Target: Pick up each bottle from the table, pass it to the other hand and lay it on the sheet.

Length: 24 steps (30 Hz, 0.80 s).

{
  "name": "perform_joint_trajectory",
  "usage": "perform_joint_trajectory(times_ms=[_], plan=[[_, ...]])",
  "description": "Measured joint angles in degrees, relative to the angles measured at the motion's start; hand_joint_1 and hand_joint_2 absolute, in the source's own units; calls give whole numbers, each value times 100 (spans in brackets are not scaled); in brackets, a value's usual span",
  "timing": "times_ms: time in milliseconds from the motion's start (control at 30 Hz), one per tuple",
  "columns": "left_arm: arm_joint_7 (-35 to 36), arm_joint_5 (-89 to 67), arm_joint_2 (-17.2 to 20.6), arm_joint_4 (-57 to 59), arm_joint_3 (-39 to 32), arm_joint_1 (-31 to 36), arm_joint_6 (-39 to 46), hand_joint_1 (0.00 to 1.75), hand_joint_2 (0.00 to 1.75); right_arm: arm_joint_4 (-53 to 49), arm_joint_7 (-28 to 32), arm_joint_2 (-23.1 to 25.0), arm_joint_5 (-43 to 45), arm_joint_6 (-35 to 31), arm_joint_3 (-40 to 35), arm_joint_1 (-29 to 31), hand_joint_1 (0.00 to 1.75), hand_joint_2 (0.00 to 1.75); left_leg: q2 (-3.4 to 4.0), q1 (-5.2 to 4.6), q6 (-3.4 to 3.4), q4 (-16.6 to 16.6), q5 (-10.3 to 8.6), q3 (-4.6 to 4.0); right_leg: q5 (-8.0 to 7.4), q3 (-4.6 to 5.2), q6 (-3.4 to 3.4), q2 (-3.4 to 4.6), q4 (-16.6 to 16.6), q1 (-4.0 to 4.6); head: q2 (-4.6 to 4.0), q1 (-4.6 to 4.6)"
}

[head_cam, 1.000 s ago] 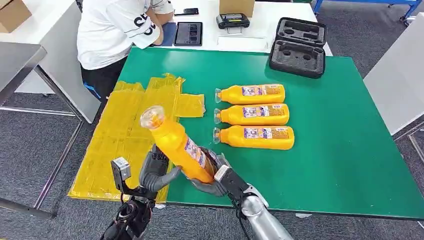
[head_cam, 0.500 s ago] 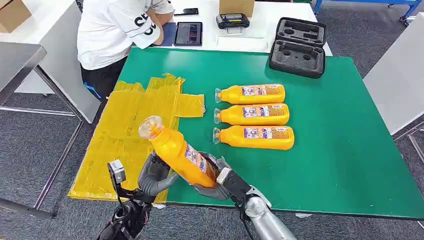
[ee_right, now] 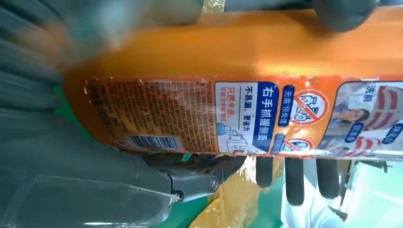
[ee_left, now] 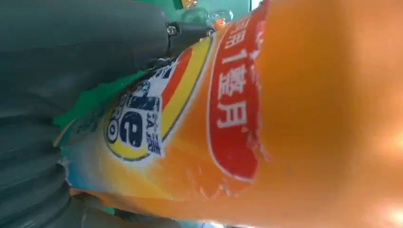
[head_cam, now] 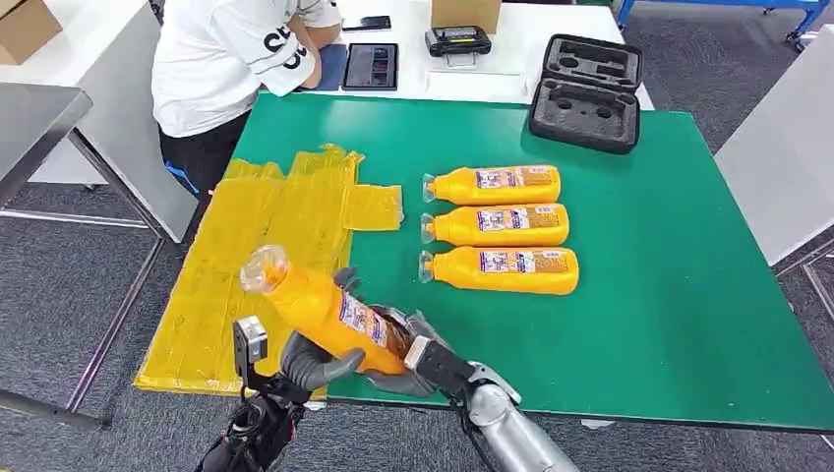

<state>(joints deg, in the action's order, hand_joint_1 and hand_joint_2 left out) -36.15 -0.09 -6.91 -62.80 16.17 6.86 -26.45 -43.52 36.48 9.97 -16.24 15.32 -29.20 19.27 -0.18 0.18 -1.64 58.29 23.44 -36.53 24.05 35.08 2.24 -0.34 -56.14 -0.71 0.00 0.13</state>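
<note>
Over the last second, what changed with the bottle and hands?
The held bottle tipped lower and swung left, its cap end now over the yellow sheet. Both the left robot hand and right robot hand kept gripping it. The three bottles on the table stayed put.

You're looking along an orange bottle [ee_right: 228, 52] lying across the right wrist view, its printed label [ee_right: 228, 116] turned to the camera — a barcode, blocks of small text, a blue strip of characters and red prohibition circles. The right robot hand [ee_right: 71, 156] wraps the bottle's base end, grey thumb pressed under the label. Dark fingers [ee_right: 294, 178] of the left robot hand [ee_right: 332, 12] curl round the bottle further along — both hands grip it. Past the bottle you see the yellow sheet [ee_right: 233, 204] and a strip of green bench [ee_right: 261, 209].
</note>
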Motion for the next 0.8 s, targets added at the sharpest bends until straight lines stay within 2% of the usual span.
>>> perform_joint_trajectory(times_ms=[433,800], plan=[[-87,827,26,177,-120,65,-885,0,175,212,-9,-46,-221,-15,-311,111,175,175,1,0,0,0,0,0,0,2,0,1,1,-1,0,0],[-79,944,52,173,-214,61,-953,0,175,287,-20,-113,-236,11,-343,112,175,175,1,0,0,0,0,0,0,1,0,1,0,-1,0,-2]])
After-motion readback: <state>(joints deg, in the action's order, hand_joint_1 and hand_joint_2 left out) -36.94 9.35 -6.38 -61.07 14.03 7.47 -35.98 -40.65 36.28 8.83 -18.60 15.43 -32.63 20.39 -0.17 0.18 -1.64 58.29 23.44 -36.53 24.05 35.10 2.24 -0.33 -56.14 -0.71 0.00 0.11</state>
